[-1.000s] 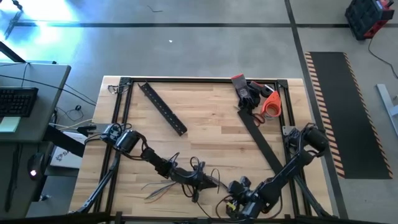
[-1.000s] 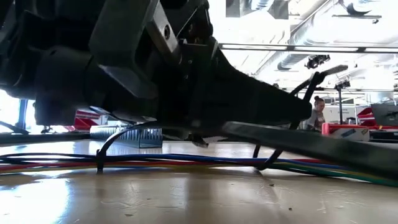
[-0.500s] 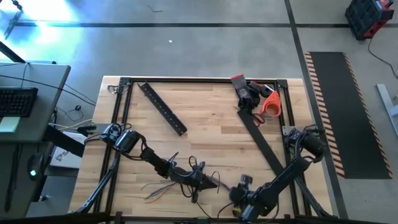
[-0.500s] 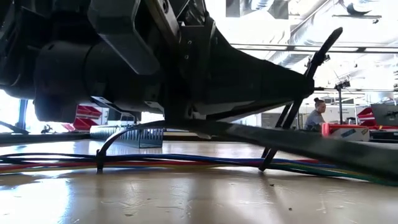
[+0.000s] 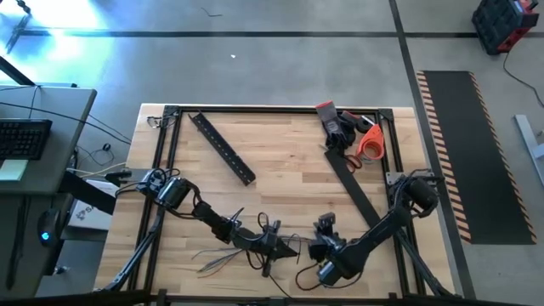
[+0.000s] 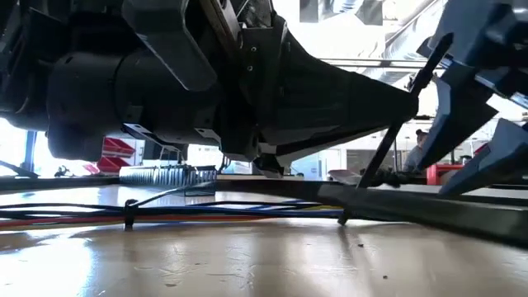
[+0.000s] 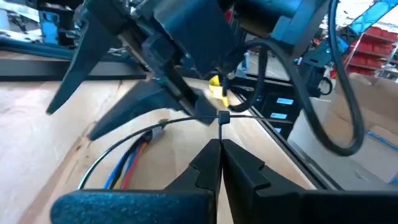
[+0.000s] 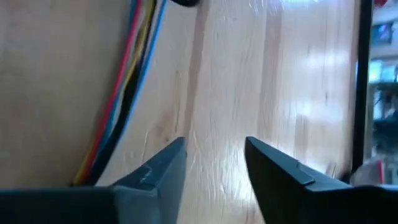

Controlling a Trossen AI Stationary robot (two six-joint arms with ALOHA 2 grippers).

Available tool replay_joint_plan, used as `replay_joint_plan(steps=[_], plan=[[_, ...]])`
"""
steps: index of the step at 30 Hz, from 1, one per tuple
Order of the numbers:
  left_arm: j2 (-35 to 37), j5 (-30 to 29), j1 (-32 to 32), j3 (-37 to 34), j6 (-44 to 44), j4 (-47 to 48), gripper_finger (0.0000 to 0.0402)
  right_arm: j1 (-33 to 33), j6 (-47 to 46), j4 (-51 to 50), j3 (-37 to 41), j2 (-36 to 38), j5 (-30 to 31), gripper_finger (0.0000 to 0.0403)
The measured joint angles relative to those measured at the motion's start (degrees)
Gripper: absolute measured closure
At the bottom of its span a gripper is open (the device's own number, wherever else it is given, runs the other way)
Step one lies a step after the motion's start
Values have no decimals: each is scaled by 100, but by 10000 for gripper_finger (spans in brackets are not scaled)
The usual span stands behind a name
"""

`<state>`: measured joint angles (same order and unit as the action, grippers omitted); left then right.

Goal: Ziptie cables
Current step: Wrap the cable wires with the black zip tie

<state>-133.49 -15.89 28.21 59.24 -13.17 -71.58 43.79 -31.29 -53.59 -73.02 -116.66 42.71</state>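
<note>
The cables (image 5: 223, 255) are thin wires lying along the table's near edge; up close they show blue, red and yellow (image 7: 124, 168) (image 6: 74, 213) (image 8: 124, 81). Black zip ties (image 6: 129, 214) ring the bundle. A second zip tie (image 6: 342, 218) sends its strap (image 6: 396, 136) slanting upward. My left gripper (image 5: 287, 246) (image 7: 219, 144) is shut at that strap, just above the bundle. My right gripper (image 5: 318, 241) (image 8: 214, 155) hovers open close in front of it, its fingers (image 7: 143, 106) above the table, touching nothing. My left gripper pinches the black zip tie's strap (image 7: 221, 127) between its fingertips alone, coming level from the table's left side, across the strap. The strap's lower end stays around the cable bundle (image 6: 342, 218) on the table, and its free end (image 6: 441, 45) stands up in the air.
A flat black perforated bar (image 5: 223, 149) lies far left. A second black bar (image 5: 357, 191) runs slantwise at the right. An orange-handled tool (image 5: 370, 143) and a red-and-black item (image 5: 331, 123) sit at the far right corner. Black frame rails (image 5: 161, 170) edge the table.
My right gripper has moved from the table's near edge toward the far side and toward my left gripper, coming into the low view at the right. The zip tie's free end, bent over before, now stands straight up. The strap loop at the bundle's left has dropped lower.
</note>
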Motion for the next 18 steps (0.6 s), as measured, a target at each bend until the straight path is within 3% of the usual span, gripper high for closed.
replay_joint_plan(steps=[4, 7, 10, 15, 18], plan=[[0, -216, 2, 0, 254, -41, 402, 52, -982, -439, -477, 2, -446, 209], [0, -317, 2, 0, 346, -43, 402, 221, -1778, -453, -767, 17, -491, 200], [0, -349, 2, 0, 472, -100, 401, 463, -2740, -108, -935, 20, -190, 201], [0, -469, 53, 0, 660, -166, 402, 849, -5674, 241, -959, 12, 101, 215], [0, -579, 98, 0, 830, -191, 402, 1045, -6129, 1103, -959, -169, 890, 223]])
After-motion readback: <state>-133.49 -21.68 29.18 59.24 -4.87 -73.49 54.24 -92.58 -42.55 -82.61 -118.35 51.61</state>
